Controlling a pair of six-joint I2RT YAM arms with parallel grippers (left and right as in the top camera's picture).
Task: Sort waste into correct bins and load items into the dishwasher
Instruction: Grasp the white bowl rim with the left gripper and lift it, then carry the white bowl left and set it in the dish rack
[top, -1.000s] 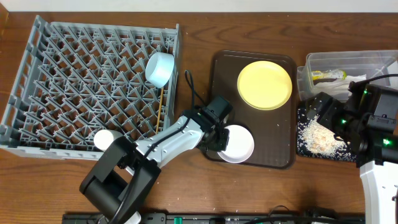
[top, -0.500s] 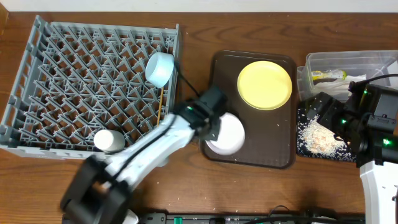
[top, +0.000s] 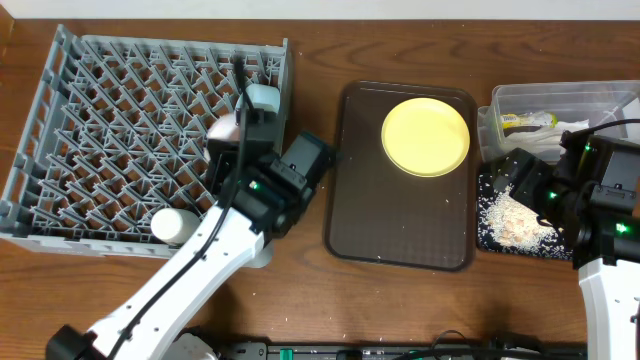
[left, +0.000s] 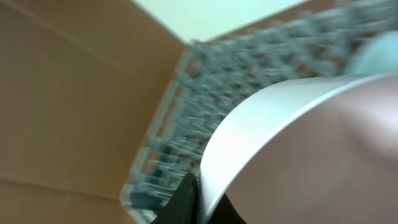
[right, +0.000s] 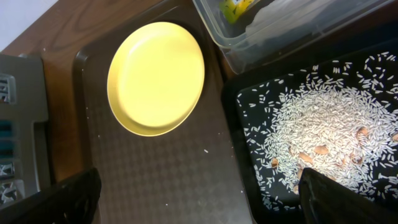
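My left gripper (top: 240, 128) hangs over the right side of the grey dish rack (top: 100, 120), shut on the rim of a white bowl (top: 222, 130). In the left wrist view that white bowl (left: 298, 143) fills the frame, its rim pinched in the left gripper (left: 205, 202), with the blurred rack (left: 261, 56) behind. A light blue bowl (top: 263, 97) lies in the rack just beyond. The yellow plate (top: 425, 137) rests on the brown tray (top: 400, 230). My right gripper (right: 202, 205) is open above the black tray (right: 249, 106) of rice crumbs (right: 323, 124).
The clear tub (top: 590, 95) at the far right holds a green-and-yellow wrapper (top: 527, 120) and a white napkin (top: 560, 135). A white round object (top: 172, 225) sits at the rack's front edge. The right arm (top: 605, 215) stands over the black tray (top: 490, 235).
The left arm lifted the white bowl off the brown tray and swung it left, over the rack. The right arm has not moved.
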